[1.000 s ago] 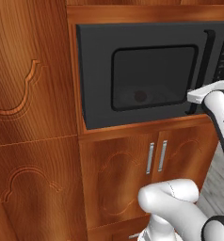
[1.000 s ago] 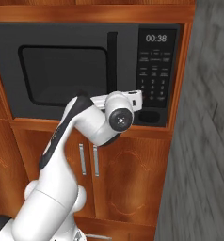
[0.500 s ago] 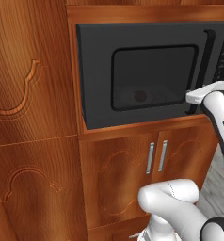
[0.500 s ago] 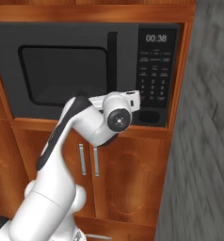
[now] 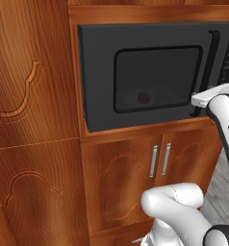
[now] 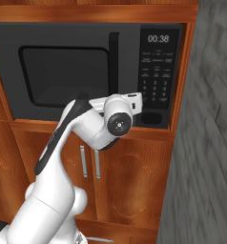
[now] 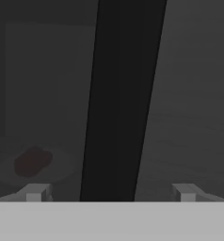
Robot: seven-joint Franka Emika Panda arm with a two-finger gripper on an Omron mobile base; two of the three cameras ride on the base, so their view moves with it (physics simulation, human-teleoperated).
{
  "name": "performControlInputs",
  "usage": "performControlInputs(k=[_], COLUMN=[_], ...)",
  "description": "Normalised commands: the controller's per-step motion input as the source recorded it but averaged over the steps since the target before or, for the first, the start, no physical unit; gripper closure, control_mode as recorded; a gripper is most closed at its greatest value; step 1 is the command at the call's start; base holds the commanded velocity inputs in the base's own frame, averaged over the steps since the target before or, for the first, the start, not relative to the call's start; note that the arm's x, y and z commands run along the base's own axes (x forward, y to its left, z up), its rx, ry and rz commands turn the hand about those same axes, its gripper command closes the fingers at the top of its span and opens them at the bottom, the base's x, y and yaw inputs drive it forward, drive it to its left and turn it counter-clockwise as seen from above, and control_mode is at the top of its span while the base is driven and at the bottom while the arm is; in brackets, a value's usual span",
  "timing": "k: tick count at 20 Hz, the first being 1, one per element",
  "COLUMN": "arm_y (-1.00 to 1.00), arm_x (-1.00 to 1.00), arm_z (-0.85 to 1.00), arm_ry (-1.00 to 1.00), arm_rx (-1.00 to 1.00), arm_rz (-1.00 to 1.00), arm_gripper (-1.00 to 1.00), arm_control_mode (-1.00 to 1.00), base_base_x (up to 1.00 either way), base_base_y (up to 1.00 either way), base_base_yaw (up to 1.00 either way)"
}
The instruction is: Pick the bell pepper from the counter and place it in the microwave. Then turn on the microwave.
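Note:
The black microwave (image 5: pixel 99 72) (image 6: pixel 63 43) is built into wooden cabinetry and its door is closed. Through the dark window the red bell pepper (image 5: pixel 143 98) (image 7: pixel 33 161) rests on the turntable inside. My gripper (image 7: pixel 110 193) is open and level with the lower part of the vertical black handle (image 7: pixel 121 94) (image 5: pixel 210 57) (image 6: pixel 114 62). One fingertip (image 7: pixel 36 192) stands on each side of the bar, neither touching it. In the base views the white hand (image 5: pixel 203 99) (image 6: pixel 129 101) sits close to the door's handle side. The keypad (image 6: pixel 156 81) is to the right of the handle. The counter is out of view.
Below the microwave are two wooden cabinet doors with silver bar handles (image 5: pixel 159 161) (image 6: pixel 89 162). A tall carved wooden panel (image 5: pixel 30 120) fills the left. A grey wall (image 6: pixel 211 143) closes off the right side.
The jaws have spread wider on either side of the handle. The hand has stayed at the door, which remains closed.

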Motion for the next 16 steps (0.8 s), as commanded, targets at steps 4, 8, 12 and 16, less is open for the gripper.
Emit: performControlInputs(k=[4, 8, 12, 16], arm_y=[-0.06, -0.09, -0.05, -0.03], arm_x=[-0.18, -0.25, -0.27, -0.28], arm_z=[0.0, 0.0, 0.0, 0.0], arm_ry=[-0.03, -0.05, -0.05, -0.03], arm_rx=[0.0, 0.0, 0.0, 0.0], arm_rz=[0.0, 0.0, 0.0, 0.0], arm_gripper=[-1.0, -1.0, -1.0, -1.0], arm_control_mode=[-1.0, -1.0, -1.0, -1.0], base_base_x=[0.0, 0.0, 0.0, 0.0], base_base_y=[0.0, 0.0, 0.0, 0.0], base_base_yaw=[0.0, 0.0, 0.0, 0.0])
